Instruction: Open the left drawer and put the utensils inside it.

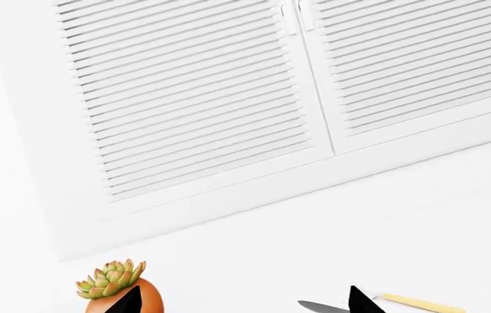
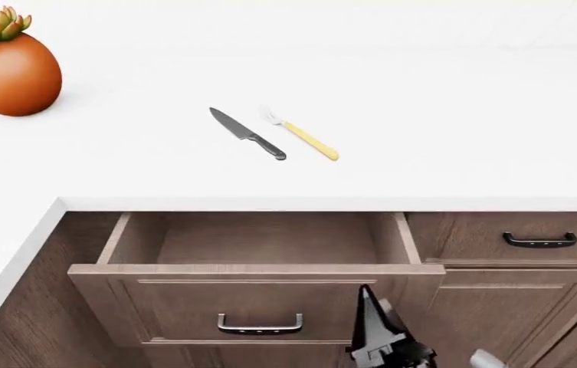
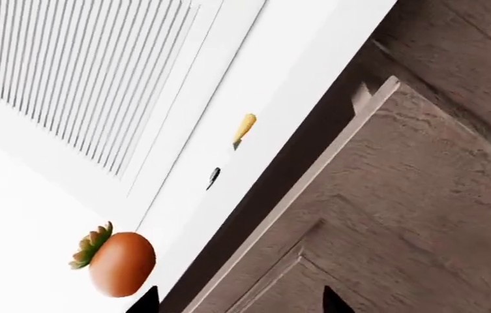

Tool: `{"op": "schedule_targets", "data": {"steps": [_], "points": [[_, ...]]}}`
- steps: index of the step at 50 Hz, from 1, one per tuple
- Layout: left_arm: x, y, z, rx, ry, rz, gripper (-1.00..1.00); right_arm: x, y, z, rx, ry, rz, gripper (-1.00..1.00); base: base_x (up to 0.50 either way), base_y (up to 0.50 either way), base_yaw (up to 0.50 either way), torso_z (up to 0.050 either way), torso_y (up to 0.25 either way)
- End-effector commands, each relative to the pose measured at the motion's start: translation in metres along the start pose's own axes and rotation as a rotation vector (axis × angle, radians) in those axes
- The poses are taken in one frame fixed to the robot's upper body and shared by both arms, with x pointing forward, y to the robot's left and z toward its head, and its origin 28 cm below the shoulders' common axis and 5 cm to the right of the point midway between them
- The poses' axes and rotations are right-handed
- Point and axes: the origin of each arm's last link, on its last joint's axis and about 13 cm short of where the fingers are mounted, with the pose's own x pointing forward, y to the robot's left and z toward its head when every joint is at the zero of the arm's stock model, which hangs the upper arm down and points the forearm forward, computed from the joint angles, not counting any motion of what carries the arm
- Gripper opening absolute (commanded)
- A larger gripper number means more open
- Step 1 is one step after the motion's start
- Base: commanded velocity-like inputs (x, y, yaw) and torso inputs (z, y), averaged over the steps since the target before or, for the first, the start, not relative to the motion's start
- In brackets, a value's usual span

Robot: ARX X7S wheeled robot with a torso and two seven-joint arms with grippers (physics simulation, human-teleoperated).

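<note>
The left drawer [image 2: 257, 299] stands pulled out under the white counter, its inside bare and its silver bar handle [image 2: 260, 323] facing me. On the counter behind it lie the knife [image 2: 247, 133] and, just to its right, the yellow-handled fork [image 2: 303, 138]. My right gripper [image 2: 380, 337] points up in front of the drawer's front panel [image 3: 385, 215], open [image 3: 240, 303] with nothing between its fingers. My left gripper [image 1: 247, 303] is open too; only its fingertips show, spread wide, with the knife blade [image 1: 323, 306] and fork handle [image 1: 424, 303] lying beyond one tip.
An orange pot with a succulent [image 2: 7, 65] stands at the counter's far left. A narrower drawer [image 2: 539, 239] sits to the right of the open one. White louvred shutters [image 1: 227, 85] rise behind the counter.
</note>
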Motion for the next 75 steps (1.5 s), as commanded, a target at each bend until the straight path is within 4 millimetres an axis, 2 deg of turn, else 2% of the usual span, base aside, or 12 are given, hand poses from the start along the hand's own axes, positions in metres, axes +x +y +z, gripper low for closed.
{"op": "schedule_targets", "data": {"steps": [1, 9, 14, 28, 33, 35, 39, 43, 48, 55, 62, 75], "points": [[-0.001, 0.0, 0.0, 0.0, -0.001, 0.0, 1.0, -0.017, 0.007, 0.009, -0.12, -0.174, -0.1, 1.0, 0.0, 0.0, 0.0, 0.0, 0.0], [-0.001, 0.0, 0.0, -0.004, -0.004, 0.001, 1.0, -0.008, 0.042, 0.038, -0.345, -0.27, -0.018, 1.0, 0.0, 0.0, 0.0, 0.0, 0.0], [-0.001, 0.0, 0.001, -0.008, -0.006, 0.002, 1.0, 0.002, 0.08, 0.076, -0.445, -0.363, 0.031, 1.0, 0.0, 0.0, 0.0, 0.0, 0.0], [-0.003, 0.001, 0.0, -0.013, -0.008, 0.008, 1.0, 0.03, 0.157, 0.146, -0.793, -0.538, 0.103, 1.0, 0.0, 0.0, 0.0, 0.0, 0.0], [-0.002, 0.001, -0.001, -0.012, -0.002, 0.01, 1.0, 0.046, 0.179, 0.162, -0.863, -0.52, 0.117, 1.0, 0.0, 0.0, 0.0, 0.0, 0.0], [-0.004, 0.002, 0.002, -0.007, -0.006, 0.011, 1.0, 0.068, 0.189, 0.173, -0.877, -0.445, 0.062, 1.0, 0.0, 0.0, 0.0, 0.0, 0.0], [-0.005, 0.003, 0.002, -0.011, -0.009, 0.015, 1.0, 0.096, 0.203, 0.19, -0.906, -0.357, -0.013, 1.0, 0.0, 0.0, 0.0, 0.0, 0.0], [-0.006, 0.003, 0.003, -0.018, -0.019, 0.018, 1.0, 0.123, 0.229, 0.215, -0.984, -0.331, -0.157, 1.0, 0.0, 0.0, 0.0, 0.0, 0.0], [-0.007, 0.005, 0.002, -0.02, -0.017, 0.027, 1.0, 0.134, 0.268, 0.237, -1.139, -0.352, -0.081, 1.0, 0.0, 0.0, 0.0, 0.0, 0.0], [-0.008, 0.006, 0.003, -0.021, -0.019, 0.035, 1.0, 0.136, 0.306, 0.267, -1.159, -0.36, -0.095, 1.0, 0.0, 0.0, 0.0, 0.0, 0.0], [-0.007, 0.005, 0.003, -0.022, -0.017, 0.036, 1.0, 0.126, 0.323, 0.272, -1.222, -0.375, -0.071, 1.0, 0.07, 0.0, 0.0, 0.0, 0.0], [-0.006, 0.005, 0.001, -0.016, -0.012, 0.031, 1.0, 0.13, 0.314, 0.264, -1.277, -0.335, -0.057, 1.0, 0.25, 0.0, 0.0, 0.0, 0.0]]}}
